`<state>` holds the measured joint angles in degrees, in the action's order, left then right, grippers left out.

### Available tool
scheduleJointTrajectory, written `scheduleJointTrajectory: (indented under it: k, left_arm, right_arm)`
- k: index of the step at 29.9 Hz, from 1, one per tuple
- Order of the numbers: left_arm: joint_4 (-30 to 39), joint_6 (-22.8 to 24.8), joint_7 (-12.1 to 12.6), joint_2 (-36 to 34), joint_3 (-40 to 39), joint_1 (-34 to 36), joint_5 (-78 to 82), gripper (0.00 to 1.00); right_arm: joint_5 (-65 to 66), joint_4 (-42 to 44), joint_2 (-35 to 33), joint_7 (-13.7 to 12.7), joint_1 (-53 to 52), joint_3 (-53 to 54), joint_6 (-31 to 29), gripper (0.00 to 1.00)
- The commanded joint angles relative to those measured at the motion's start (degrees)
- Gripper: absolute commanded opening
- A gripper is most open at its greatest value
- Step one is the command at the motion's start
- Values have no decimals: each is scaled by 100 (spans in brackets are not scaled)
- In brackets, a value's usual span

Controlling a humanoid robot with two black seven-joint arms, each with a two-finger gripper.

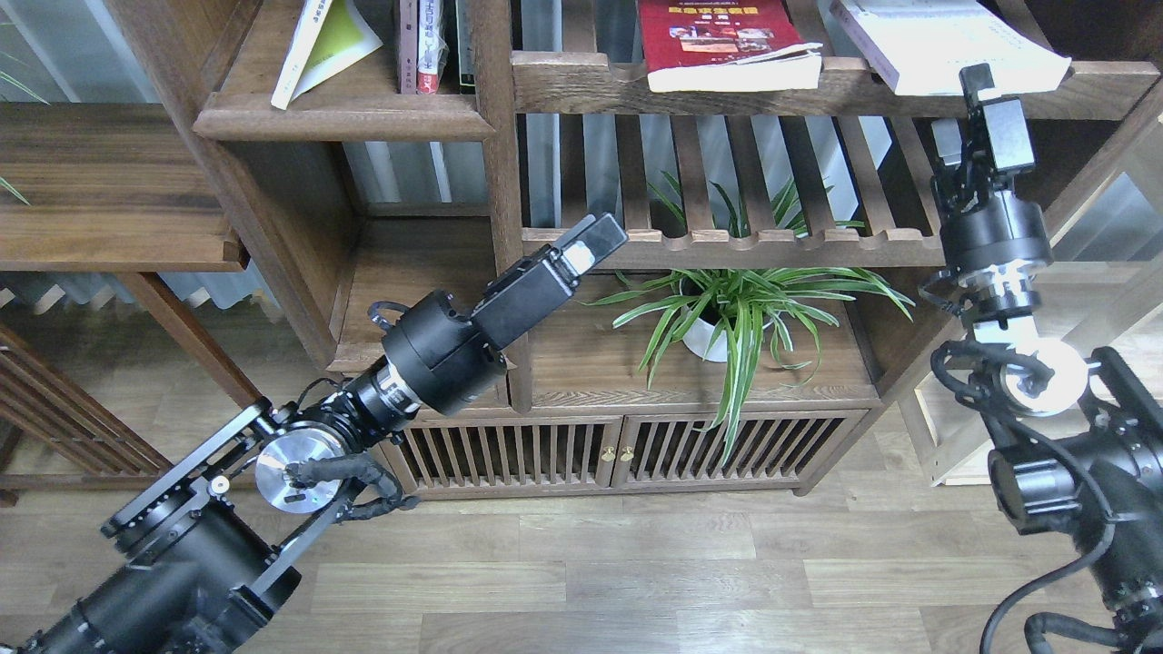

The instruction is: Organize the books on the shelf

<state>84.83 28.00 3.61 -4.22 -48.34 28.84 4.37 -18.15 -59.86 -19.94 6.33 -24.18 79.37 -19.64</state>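
Note:
The yellow-green book [323, 45] leans tilted in the upper left compartment, on the dark shelf [345, 118] with the rounded front edge. The red book [718, 36] lies flat on the upper right plank [581, 84]. The thick white-lavender book [945, 41] lies flat beside it, overhanging the front edge. My left gripper [595, 241] points up and right in front of the slatted rack, holding nothing I can see; its fingers cannot be told apart. My right gripper [986, 95] points up, just under the white-lavender book's front edge; its fingers are not clear.
Slim maroon- and red-spined volumes [422, 45] stand upright right of the yellow-green book. A slatted rack [772, 245] runs below the upper right plank. A potted spider plant [727, 318] stands on the cabinet top [591, 363]. A vertical post [495, 182] separates the compartments.

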Motion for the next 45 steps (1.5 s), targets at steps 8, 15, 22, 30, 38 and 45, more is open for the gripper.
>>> scheduleJointTrajectory:
  k: [8,15,22,30,38,45]
  left_arm:
    - [-89,0,-9,26,-17,-10,2,98]
    - [-89,0,-9,26,-17,-1,2,98]
    - [-89,0,-9,0,-17,-1,2,98]
    - [-89,0,0,0,-17,-1,2,98]
    - [-89,0,0,0,-17,-1,2,98]
    - [-80,0,0,-9,-26,8,2,98]
  right_arm:
    - [-13,54,-203,-18,-289,0,681,93]
    - [-92,54,-423,-18,-289,9,857,78]
    - [-101,54,-450,-27,-289,0,1103,75]
    - [-118,45,-450,-88,-315,-27,1182,75]
    - [-127,10,-450,-211,-509,-35,1173,72]
    - [-127,-43,-441,-220,-500,-35,1112,54]
